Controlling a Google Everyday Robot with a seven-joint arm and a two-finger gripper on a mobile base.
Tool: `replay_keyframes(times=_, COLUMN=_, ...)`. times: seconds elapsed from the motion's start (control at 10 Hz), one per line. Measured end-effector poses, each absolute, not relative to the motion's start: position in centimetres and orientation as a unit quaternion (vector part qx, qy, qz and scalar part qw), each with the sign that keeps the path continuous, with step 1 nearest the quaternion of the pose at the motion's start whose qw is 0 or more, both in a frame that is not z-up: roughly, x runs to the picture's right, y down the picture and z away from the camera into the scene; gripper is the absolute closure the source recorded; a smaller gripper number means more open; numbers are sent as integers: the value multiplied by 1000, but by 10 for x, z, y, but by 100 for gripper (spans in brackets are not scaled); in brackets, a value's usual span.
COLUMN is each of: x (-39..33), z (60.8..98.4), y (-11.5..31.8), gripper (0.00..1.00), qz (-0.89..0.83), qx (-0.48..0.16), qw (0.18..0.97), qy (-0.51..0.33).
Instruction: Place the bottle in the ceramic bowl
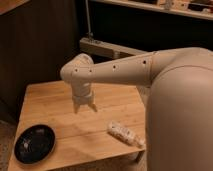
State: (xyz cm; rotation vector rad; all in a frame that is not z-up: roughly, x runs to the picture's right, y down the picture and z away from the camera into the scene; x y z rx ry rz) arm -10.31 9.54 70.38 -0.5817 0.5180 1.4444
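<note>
Claw [85,108] hangs open, empty, above middle of surface [50,102]. Bottle [124,133] lies on side near right front edge. Bowl [35,145] well apart, at left front corner. Risk: off-centre grab nudges round bottle, rolling it off edge.

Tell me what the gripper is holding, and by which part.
Nothing. The gripper hangs open over the table, apart from the bottle lying near the table's front right edge.
</note>
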Motion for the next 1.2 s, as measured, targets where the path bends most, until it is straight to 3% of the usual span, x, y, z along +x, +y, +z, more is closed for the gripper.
replay_keyframes(times=0.8, x=-102, z=708, y=97, gripper=35, qz=636, qx=-259, qw=690, qy=229)
replay_keyframes(times=1.2, x=-73, z=713, y=105, gripper=35, qz=615, qx=-281, qw=725, qy=131)
